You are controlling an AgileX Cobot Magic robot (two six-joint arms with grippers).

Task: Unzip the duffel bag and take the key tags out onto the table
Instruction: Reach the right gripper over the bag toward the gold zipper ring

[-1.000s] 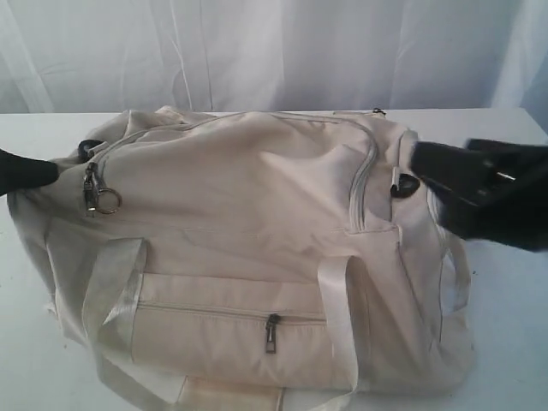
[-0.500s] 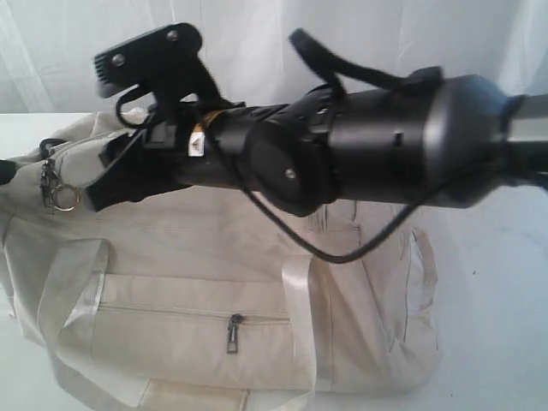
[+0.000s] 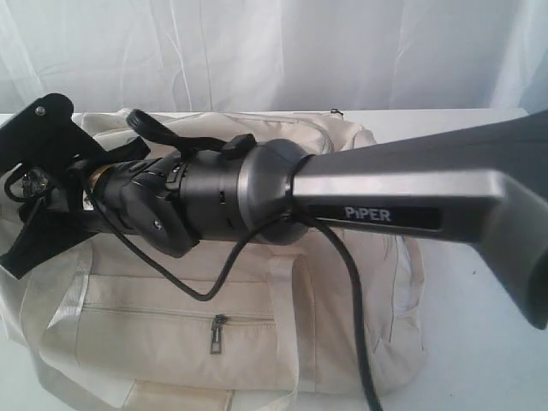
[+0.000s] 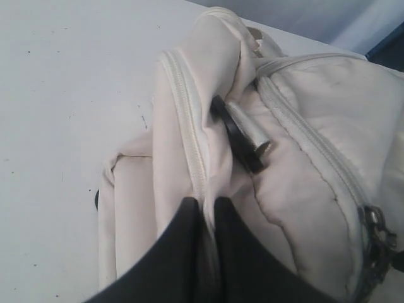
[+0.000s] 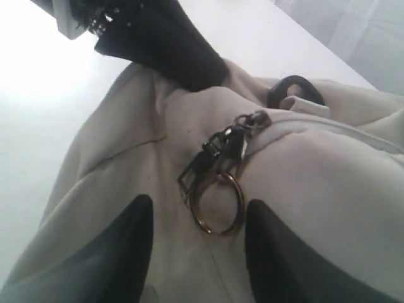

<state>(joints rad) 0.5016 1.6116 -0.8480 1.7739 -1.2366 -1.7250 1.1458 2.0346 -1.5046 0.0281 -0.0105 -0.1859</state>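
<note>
White table (image 3: 479, 342), bare toward its right edge; white curtain (image 3: 257, 51) behind the far edge.

Duffel bag (image 3: 342, 291) lies flat over the left and middle of the table, its top end close to the far edge and its front pocket side facing the near edge. Cream fabric, main zip closed along the stretch that shows.

Right arm (image 3: 385, 184) comes in from the right edge and reaches across the bag to its left end, hiding much of the upper panel in the exterior view. Black cable (image 3: 351, 291) hangs from it over the bag front.

Right gripper (image 5: 199, 214) is at the bag's left end with its fingers (image 5: 132, 246) partly open. The fabric and the zip hardware sit between them, and neither finger touches the metal.

Left gripper (image 4: 203, 205) is on the same end of the bag, nearer the left edge. Its two dark fingers (image 4: 183, 252) are pressed together on a raised fold of bag fabric along a zip seam, pinching it. The right wrist view also shows one of its fingers pushed into the cloth.

Pale webbing handle (image 3: 285, 342) runs down the front panel.

Black strap ring (image 5: 295, 85) sits at the bag's end, just beyond the zip.

Front pocket zip pull (image 3: 218, 334) hangs near the pocket's middle, pocket closed.

Metal ring pull (image 5: 213, 230) lies flat on the fabric, joined to dark zip sliders, midway between the right fingers.
</note>
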